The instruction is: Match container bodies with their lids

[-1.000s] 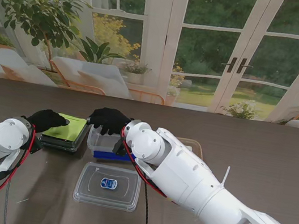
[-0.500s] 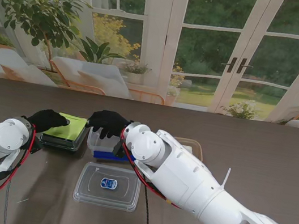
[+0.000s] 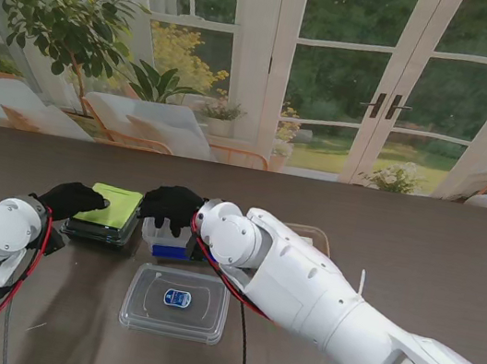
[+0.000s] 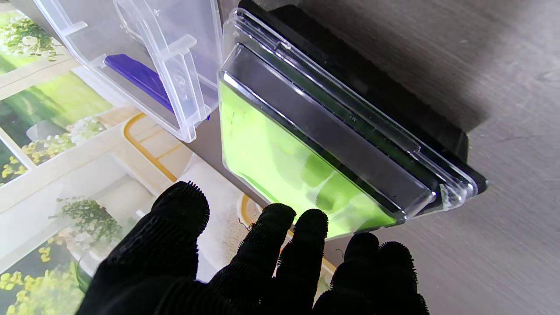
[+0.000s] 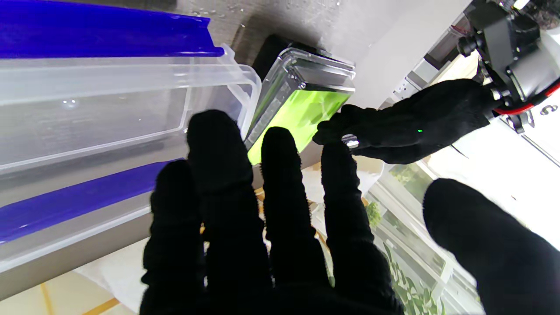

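1. A dark wooden table (image 3: 454,264) is seen from the stand, with glass doors and a garden beyond its far edge.
2. A black container with a clear cover and a lime-green top (image 3: 111,210) is set left of the table's middle; it is shown close up from the left wrist (image 4: 306,153) and partly from the right wrist (image 5: 302,105).
3. The left hand (image 3: 72,199), in a black glove, is held at the left side of the green-topped container. From the left wrist its fingers (image 4: 302,245) are seen spread and slightly bent just short of the container's edge, with nothing grasped; whether the fingertips touch the cover cannot be told.
4. A clear box with blue clips (image 3: 168,240) is placed just to the right of the green-topped container, the two almost touching (image 4: 144,65).
5. The right hand (image 3: 172,205) is held over the far edge of the clear box. From the right wrist its fingers (image 5: 227,183) are seen extended and apart beside the box's rim (image 5: 131,83), the thumb wide; nothing is held.
6. A clear flat lid with a small blue label (image 3: 176,301) lies nearer to me than the clear box, toward the near edge, apart from both hands.
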Controlling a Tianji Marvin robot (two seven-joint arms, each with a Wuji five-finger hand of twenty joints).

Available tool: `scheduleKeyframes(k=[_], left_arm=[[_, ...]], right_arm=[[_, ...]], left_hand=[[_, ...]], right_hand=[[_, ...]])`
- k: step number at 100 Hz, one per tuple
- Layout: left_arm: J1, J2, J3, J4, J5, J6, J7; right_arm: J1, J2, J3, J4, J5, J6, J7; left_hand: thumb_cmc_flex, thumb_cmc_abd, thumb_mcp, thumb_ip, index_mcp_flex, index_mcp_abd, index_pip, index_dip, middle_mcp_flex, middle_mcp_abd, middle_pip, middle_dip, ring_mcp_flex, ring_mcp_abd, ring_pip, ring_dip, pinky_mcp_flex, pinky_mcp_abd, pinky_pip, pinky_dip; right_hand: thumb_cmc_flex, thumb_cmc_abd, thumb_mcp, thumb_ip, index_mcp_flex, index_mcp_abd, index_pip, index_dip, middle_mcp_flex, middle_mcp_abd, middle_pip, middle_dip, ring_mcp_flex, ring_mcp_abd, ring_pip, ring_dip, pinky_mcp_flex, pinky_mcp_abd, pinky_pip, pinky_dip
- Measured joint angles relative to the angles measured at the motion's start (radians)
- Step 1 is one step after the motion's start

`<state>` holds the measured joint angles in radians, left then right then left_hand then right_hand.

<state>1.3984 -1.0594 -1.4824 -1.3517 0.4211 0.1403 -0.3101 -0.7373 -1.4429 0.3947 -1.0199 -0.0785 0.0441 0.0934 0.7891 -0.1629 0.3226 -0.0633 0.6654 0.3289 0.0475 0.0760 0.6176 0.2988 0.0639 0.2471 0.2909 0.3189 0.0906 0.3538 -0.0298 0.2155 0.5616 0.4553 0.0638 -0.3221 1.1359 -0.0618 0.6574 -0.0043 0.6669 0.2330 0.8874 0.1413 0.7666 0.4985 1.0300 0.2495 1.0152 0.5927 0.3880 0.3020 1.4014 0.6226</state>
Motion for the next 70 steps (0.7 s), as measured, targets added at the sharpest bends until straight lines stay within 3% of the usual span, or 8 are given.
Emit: scheduleKeyframes(k=[44, 66, 70], left_arm=[[0.044, 0.01, -0.039, -0.068, 0.036, -0.006, -0.038], [0.047, 0.014, -0.048, -0.071, 0.067, -0.02, -0.046], [0.049, 0.014, -0.051, -0.072, 0.066, -0.025, -0.044]], right_arm=[[0.029, -0.002, -0.047, 0.006, -0.068, 0.003, 0.026], [0.038, -0.022, -0.054, 0.039, -0.066, -0.018, 0.022], [0.04, -0.025, -0.056, 0.043, -0.066, -0.024, 0.02]], left_hand=[[0.0, 0.0, -0.003, 0.0, -0.001, -0.007, -0.001, 0.0, 0.0, 0.0, 0.007, 0.0, 0.0, 0.0, 0.0, 0.0, 0.0, 0.0, -0.001, 0.0], [0.0, 0.0, -0.003, 0.0, -0.001, -0.008, -0.001, 0.0, 0.001, 0.0, 0.008, 0.001, 0.003, 0.007, 0.0, 0.003, 0.002, 0.0, -0.009, 0.001], [0.0, 0.0, -0.003, 0.0, -0.001, -0.008, -0.001, 0.0, 0.001, 0.001, 0.008, 0.009, 0.028, 0.01, 0.007, 0.021, 0.011, 0.0, 0.007, 0.025]], right_hand=[[0.0, 0.0, 0.023, 0.0, -0.011, -0.052, -0.019, 0.0, 0.045, 0.0, 0.055, 0.062, 0.052, -0.023, 0.092, 0.035, 0.0, 0.0, 0.054, 0.027], [0.004, 0.0, 0.023, 0.0, -0.01, -0.063, -0.019, 0.0, 0.045, -0.001, 0.057, 0.076, 0.062, -0.024, 0.119, 0.046, 0.001, 0.0, 0.066, 0.049], [0.011, 0.0, 0.046, 0.0, -0.01, -0.063, -0.019, 0.0, 0.046, -0.001, 0.071, 0.087, 0.063, -0.028, 0.143, 0.056, 0.001, 0.0, 0.075, 0.05]])
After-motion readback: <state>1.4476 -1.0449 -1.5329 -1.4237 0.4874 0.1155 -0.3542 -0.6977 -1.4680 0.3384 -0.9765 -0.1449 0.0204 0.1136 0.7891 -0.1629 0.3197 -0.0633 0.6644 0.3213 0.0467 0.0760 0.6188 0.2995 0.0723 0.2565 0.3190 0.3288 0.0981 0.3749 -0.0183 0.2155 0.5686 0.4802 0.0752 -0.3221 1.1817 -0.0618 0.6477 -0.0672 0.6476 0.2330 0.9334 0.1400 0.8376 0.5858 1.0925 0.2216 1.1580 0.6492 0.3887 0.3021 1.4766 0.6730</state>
